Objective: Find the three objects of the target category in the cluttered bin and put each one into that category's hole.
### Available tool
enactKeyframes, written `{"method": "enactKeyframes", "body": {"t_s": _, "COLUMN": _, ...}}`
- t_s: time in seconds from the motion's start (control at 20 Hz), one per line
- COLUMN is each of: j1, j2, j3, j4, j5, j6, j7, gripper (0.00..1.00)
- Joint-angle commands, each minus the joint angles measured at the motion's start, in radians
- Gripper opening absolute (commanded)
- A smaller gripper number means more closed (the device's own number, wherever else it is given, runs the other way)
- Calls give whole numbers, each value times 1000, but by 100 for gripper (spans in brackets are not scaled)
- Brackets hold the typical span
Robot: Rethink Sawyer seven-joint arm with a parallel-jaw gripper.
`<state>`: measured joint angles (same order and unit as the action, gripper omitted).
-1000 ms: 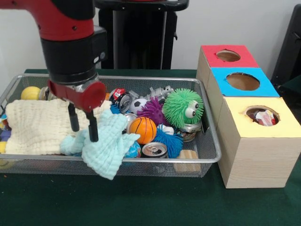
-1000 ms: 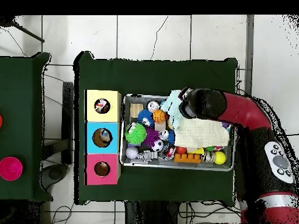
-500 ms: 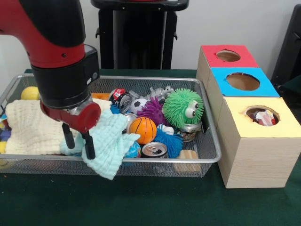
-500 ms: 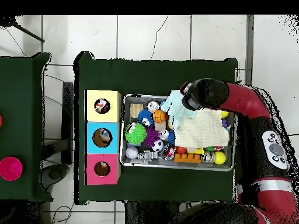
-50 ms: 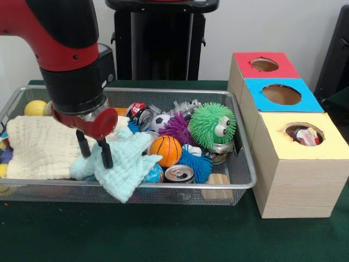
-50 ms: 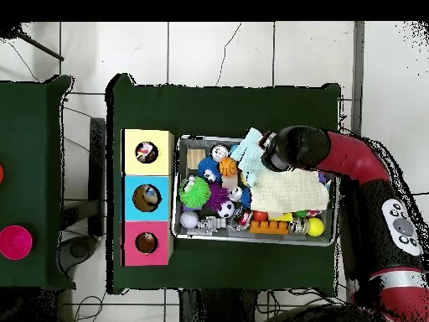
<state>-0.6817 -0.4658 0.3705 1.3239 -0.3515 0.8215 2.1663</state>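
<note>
Down comes the gripper a touch from half a second ago, and the mint-green cloth under it has bunched inward, hanging less over the wire bin's front rim. Two black fingers stand a little apart, tips down on the mint cloth; whether they actually pinch a fold, I cannot tell from either view.

Taking that mint cloth as the landmark: one cream cloth lies spread just left of it, touching it, and one yellow ball sits behind the cream one in the bin's far corner. Immediately right of the mint cloth is one orange basketball, and just below that one drink can shows its silver top. Further right come the fuzzy toys, three of them: one purple, one blue, one big green with googly eyes. One small soccer ball and a second can, red, sit behind the basketball.

Well to the right of the mint cloth, outside the bin, stand three boxes in a row, each with one round hole: yellow-topped box nearest, blue-topped box in the middle, red-topped box at the back. Something lies inside the yellow one's hole.

From overhead, the arm curves over the bin's cloth end, with the boxes at the opposite end.
</note>
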Motion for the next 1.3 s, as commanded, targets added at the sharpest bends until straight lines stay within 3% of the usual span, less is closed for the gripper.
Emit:
{"method": "enactKeyframes", "body": {"t_s": 0.05, "j1": -79, "j2": -62, "j3": 57, "j4": 187, "j5": -84, "j6": -25, "j7": -296, "gripper": 100}}
{"method": "enactKeyframes", "body": {"t_s": 0.25, "j1": -115, "j2": -31, "j3": 86, "j4": 120, "j5": -118, "j6": 24, "j7": -368, "gripper": 100}}
{"method": "enactKeyframes", "body": {"t_s": 0.55, "j1": -163, "j2": 117, "j3": 125, "j4": -75, "j5": -178, "j6": 107, "j7": -509, "gripper": 100}}
{"method": "enactKeyframes", "body": {"t_s": 0.85, "j1": -188, "j2": 259, "j3": 158, "j4": -200, "j5": -207, "j6": 84, "j7": -596, "gripper": 100}}
{"method": "enactKeyframes", "body": {"t_s": 1.3, "j1": -158, "j2": 382, "j3": 160, "j4": -244, "j5": -205, "j6": 3, "j7": -605, "gripper": 100}}
